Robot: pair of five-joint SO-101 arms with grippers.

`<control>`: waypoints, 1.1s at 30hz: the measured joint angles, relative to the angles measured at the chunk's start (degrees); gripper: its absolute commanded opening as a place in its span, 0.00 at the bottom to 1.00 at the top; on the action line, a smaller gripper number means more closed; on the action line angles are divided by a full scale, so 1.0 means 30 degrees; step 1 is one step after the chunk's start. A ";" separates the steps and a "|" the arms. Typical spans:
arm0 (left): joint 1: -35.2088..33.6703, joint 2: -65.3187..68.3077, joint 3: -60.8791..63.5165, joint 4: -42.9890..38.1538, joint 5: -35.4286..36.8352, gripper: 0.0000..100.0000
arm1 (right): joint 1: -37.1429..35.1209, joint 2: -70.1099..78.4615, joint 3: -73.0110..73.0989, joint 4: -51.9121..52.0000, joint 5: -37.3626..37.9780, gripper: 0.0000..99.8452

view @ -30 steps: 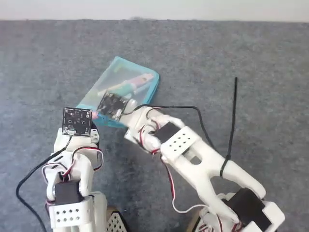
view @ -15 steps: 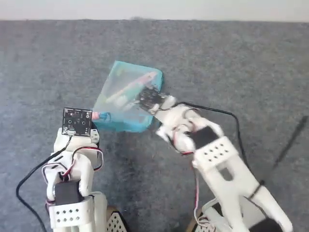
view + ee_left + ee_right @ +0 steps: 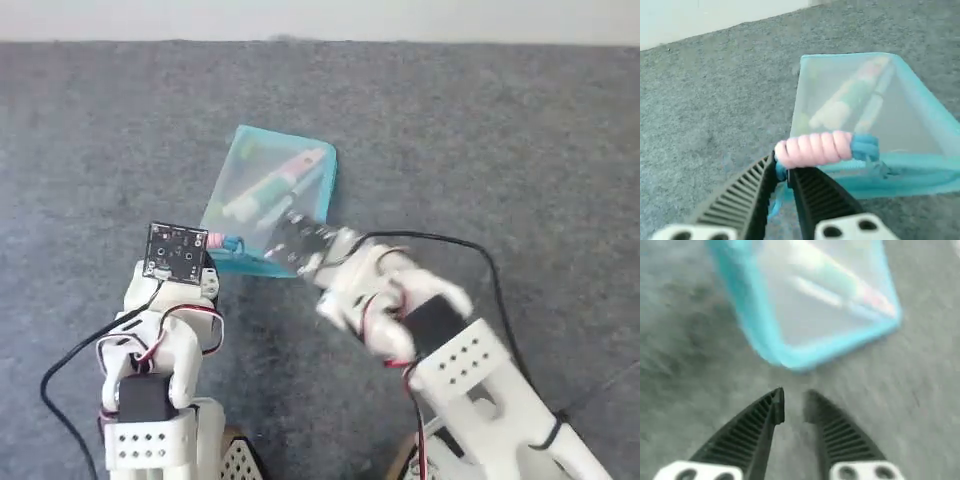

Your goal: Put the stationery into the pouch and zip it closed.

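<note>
A translucent teal pouch of soft fine mesh with thicker turquoise edging lies flat on the grey, short-napped, felt-like surface. It sits in the upper middle of the high view, a little left of centre, turned at an angle. Through its cloudy wall the stationery shows as slim, rod-like shapes in pink, green and white, lying along the pouch's length; finer detail cannot be made out.

At the pouch's lower left corner a pink ribbed coil pull, rounded and segmented like a spring, joins a knotted blue cord on the turquoise seam. The left claw, black with ridged inner faces, is pinched tight on the near end of this coil at the centre bottom of the left wrist view.

The right claw, with the same ridged black plastic, hangs above the carpet just short of a rounded corner of the pouch. Its tips are a narrow gap apart, with nothing between them.
</note>
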 measured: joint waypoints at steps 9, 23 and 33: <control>0.0029 0.0000 0.0000 0.0000 0.0000 0.01 | -0.2139 -0.0029 0.1905 -0.2462 -0.0264 0.29; 0.0029 0.0000 0.0000 0.0000 0.0000 0.01 | -0.1846 0.7297 0.0147 -0.5802 0.0176 0.28; 0.0029 0.0000 0.0000 0.0000 0.0000 0.01 | -0.0821 1.2630 -0.3810 -0.6330 0.0205 0.00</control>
